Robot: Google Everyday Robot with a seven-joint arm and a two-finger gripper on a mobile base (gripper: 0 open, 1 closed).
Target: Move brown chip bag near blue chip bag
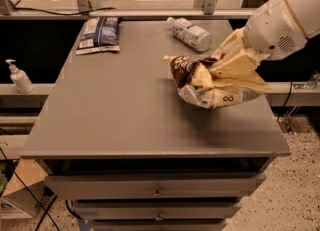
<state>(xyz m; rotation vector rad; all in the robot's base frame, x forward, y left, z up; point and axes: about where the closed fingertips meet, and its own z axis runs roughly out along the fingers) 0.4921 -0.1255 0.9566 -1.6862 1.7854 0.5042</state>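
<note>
The brown chip bag (200,82) is over the right half of the table (125,110), roughly midway between the far and near edges and closer to the right edge. It is crumpled and tilted. Its dark brown panel with white lettering faces the left, and its cream-yellow body bunches out toward the right edge. It looks lifted a little off the surface, though where its underside meets the tabletop cannot be told for sure.

The gripper (235,64) sits at the bag's upper right side, with its cream-coloured fingers (243,60) pressed into the crinkled material and pinching the bag between them. The white arm (280,22) reaches in from beyond the right edge, above the far right corner.

The blue chip bag (99,34) lies flat at the far left corner of the table, well apart from the brown bag, with about a quarter of the table's width between them. A white plastic bottle (190,33) lies on its side near the far edge, right of centre, just beyond the brown bag and not touching it.

Off the table, a pump bottle (19,77) stands upright on a ledge past the left edge. Below the near edge are the drawer fronts (157,187), each with a small knob. A cardboard box (20,187) sits on the floor by the near left corner.
</note>
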